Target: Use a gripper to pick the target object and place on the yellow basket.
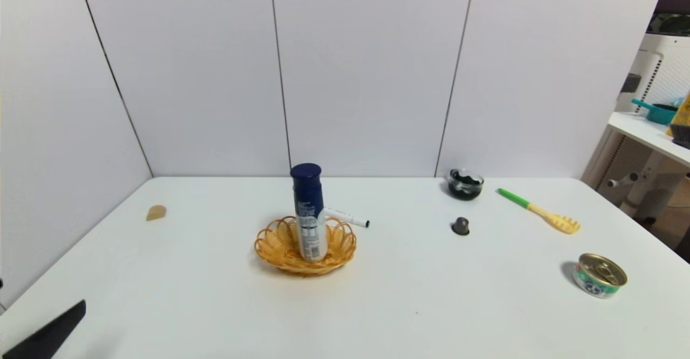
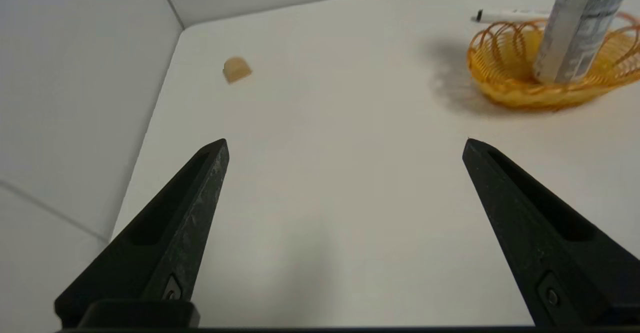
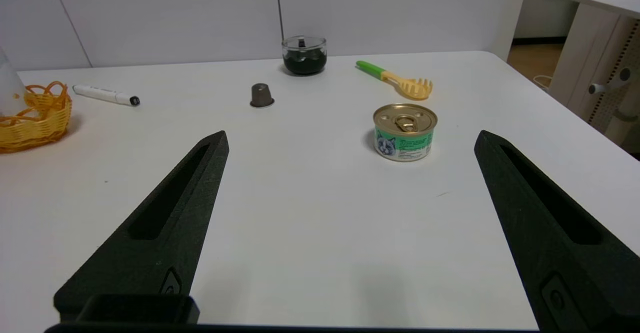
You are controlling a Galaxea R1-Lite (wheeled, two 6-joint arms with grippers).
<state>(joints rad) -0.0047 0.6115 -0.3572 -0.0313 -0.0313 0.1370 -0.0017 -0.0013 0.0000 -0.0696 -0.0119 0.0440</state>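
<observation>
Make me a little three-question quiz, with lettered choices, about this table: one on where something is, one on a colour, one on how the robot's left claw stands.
1. Where is the tall spray can?
A) in the glass bowl
B) in the wicker basket
C) lying on the bare table

2. What colour is the handle of the slotted utensil?
A) red
B) blue
C) green

3. How does the left gripper stand?
A) open and empty
B) shut
C) holding the tin

1: B, the spray can stands upright inside the yellow basket.
2: C, the utensil has a green handle and yellow head.
3: A, the left gripper, at the table's near left, has its jaws wide apart with nothing between them.
</observation>
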